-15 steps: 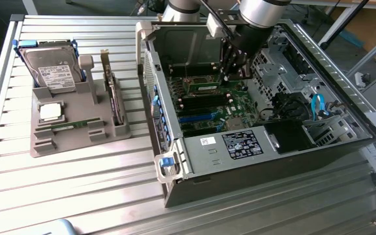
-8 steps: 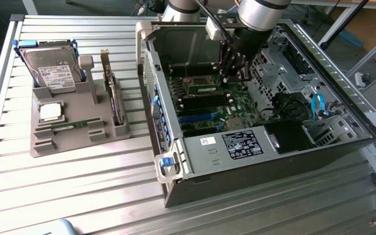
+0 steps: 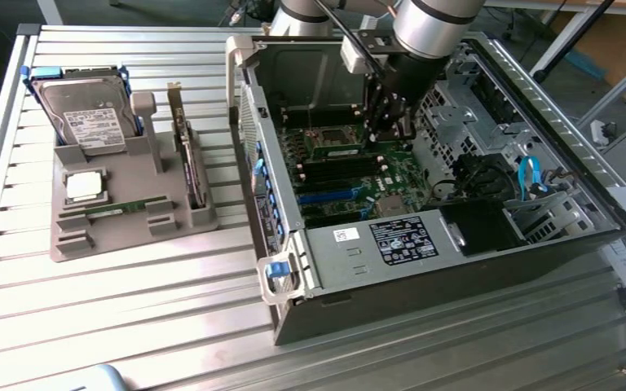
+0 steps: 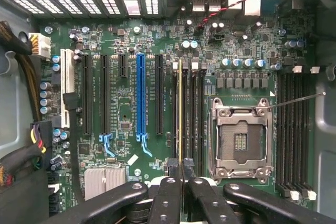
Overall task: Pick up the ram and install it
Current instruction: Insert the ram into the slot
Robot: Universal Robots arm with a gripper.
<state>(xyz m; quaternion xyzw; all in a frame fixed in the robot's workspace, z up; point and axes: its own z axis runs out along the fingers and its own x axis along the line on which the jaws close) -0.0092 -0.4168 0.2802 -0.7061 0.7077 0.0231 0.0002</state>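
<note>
Inside the open computer case (image 3: 291, 269) on the slatted metal counter (image 3: 128, 326), the arm reaches straight down over the green motherboard (image 4: 126, 114). The gripper (image 4: 181, 174) is closed on the ram (image 4: 180, 114), its dark fingers (image 4: 168, 192) pinching the stick from both sides. From the wrist camera the ram shows edge-on as a thin yellowish line. It stands upright and runs lengthwise along the bank of black memory slots, between the long blue slot (image 4: 140, 93) and the open processor socket (image 4: 241, 140). It lines up with one of those slots, but I cannot tell whether it is seated or only just above it.

From where the exterior camera looks, the gripper (image 3: 387, 130) hangs low in the case, near the far end of the board. Well apart, on the exterior view's left, sits a gray tray (image 3: 128, 236). It carries a hard drive (image 3: 90, 118), a square silver processor chip (image 3: 82, 186) and a dark expansion card (image 3: 190, 163) standing on edge.
</note>
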